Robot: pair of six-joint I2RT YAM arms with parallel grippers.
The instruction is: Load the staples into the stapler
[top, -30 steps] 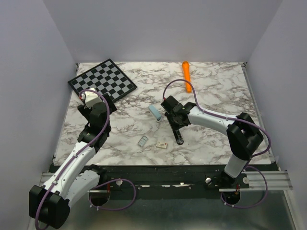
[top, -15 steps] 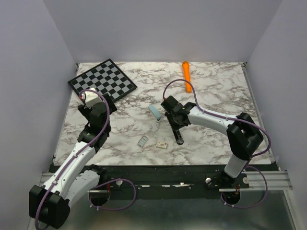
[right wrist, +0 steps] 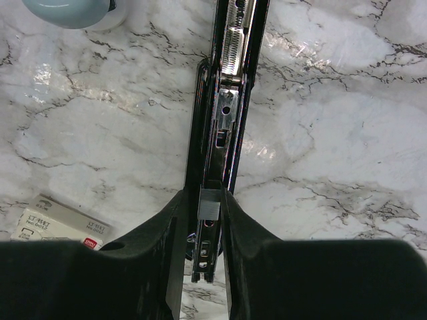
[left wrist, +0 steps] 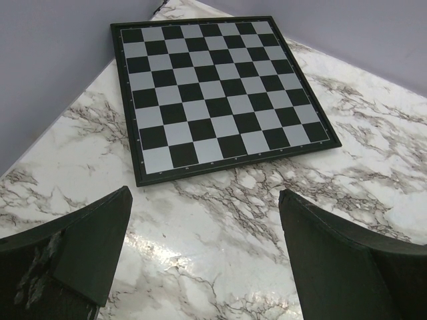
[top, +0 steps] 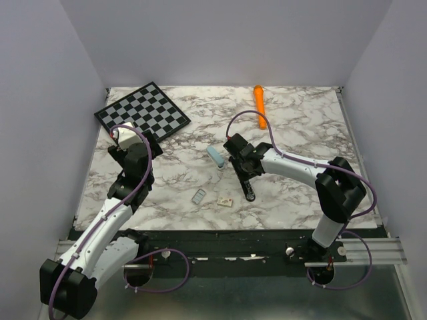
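The staples (right wrist: 209, 203) lying in the stapler's track, right end effector (right wrist: 205, 204) part open around them — left end effector (left wrist: 203, 197) splayed wide

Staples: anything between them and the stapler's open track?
Nothing visible. The staples lie directly in the open metal track of the stapler. The spring sits farther along the track, clear of them.

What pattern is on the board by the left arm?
The board has black and pale grey checks; the left wrist view shows it best.
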